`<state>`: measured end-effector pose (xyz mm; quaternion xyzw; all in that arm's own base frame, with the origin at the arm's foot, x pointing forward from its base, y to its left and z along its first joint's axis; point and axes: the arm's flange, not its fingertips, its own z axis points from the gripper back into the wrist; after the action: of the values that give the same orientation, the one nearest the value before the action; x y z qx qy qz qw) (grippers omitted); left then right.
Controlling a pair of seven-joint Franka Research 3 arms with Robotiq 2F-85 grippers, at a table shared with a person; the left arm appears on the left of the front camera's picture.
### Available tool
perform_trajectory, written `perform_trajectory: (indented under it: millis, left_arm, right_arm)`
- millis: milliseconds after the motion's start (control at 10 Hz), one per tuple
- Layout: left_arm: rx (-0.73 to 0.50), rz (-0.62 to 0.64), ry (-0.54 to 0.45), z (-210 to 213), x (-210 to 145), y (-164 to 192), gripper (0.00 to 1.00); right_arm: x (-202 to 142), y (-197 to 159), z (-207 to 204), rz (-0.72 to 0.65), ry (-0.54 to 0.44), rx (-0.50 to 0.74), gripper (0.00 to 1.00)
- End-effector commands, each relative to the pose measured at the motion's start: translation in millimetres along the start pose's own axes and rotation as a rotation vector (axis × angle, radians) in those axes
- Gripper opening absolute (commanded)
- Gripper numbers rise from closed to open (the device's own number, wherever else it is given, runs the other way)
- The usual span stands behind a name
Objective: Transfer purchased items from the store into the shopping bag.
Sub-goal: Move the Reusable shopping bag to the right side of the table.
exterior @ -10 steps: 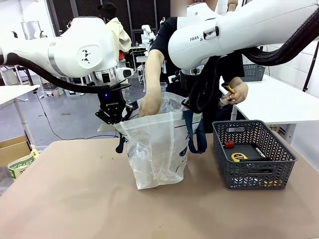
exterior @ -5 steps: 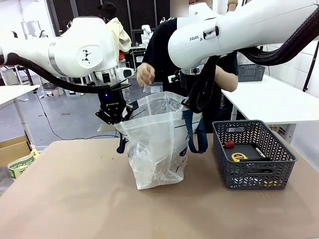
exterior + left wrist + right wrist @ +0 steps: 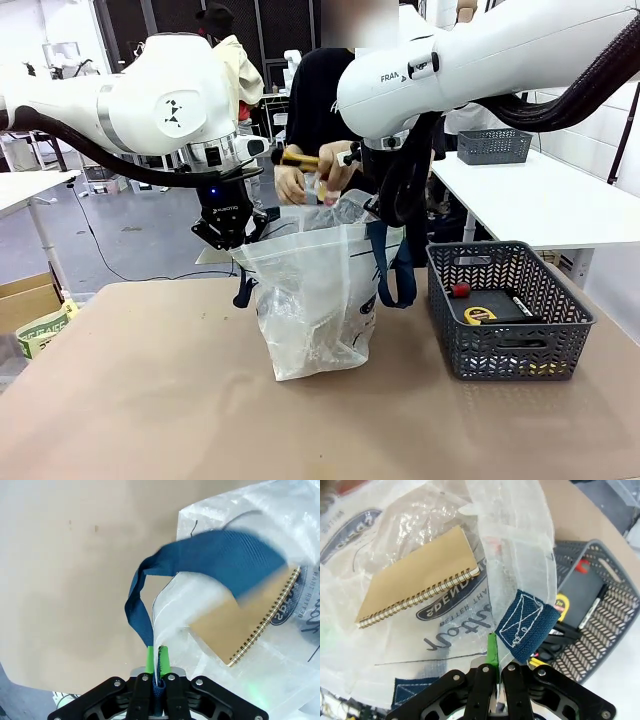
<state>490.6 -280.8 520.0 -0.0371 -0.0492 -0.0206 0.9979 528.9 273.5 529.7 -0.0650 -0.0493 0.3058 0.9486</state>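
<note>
Person's hands [image 3: 305,182] now joined above crinkly translucent shopping bag [image 3: 315,300], left claw [image 3: 157,656] and right claw [image 3: 496,652] tight on its rim.

The bag [image 3: 315,300] is see-through white with dark blue straps [image 3: 220,560] and a blue oval mark [image 3: 455,600]. The notebook [image 3: 415,575] is plain tan. The basket [image 3: 505,350] is dark grey with a criss-cross pattern. The table [image 3: 150,400] is light brown

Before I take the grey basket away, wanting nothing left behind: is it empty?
No, the basket holds a small red item, a yellow-and-black item and a flat black pack.
</note>
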Motion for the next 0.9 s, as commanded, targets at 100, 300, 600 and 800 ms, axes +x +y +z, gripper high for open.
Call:
perform_trajectory:
  millis: [100, 300, 600, 800]
  left_arm:
    - [0.001, 0.002, -0.001, 0.0, 0.4, 1.1, 0.00]
    - [0.001, 0.002, -0.001, 0.0, 0.4, 1.1, 0.00]
    - [0.001, 0.002, -0.001, 0.0, 0.4, 1.1, 0.00]
    - [0.001, 0.002, -0.001, 0.0, 0.4, 1.1, 0.00]
  right_arm:
    - [-0.7, -0.1, -0.7, -0.005, 0.002, -0.001, 0.00]
    - [-0.7, -0.1, -0.7, -0.005, 0.002, -0.001, 0.00]
    - [-0.7, -0.1, -0.7, -0.005, 0.002, -0.001, 0.00]
    - [-0.7, -0.1, -0.7, -0.005, 0.002, -0.001, 0.00]
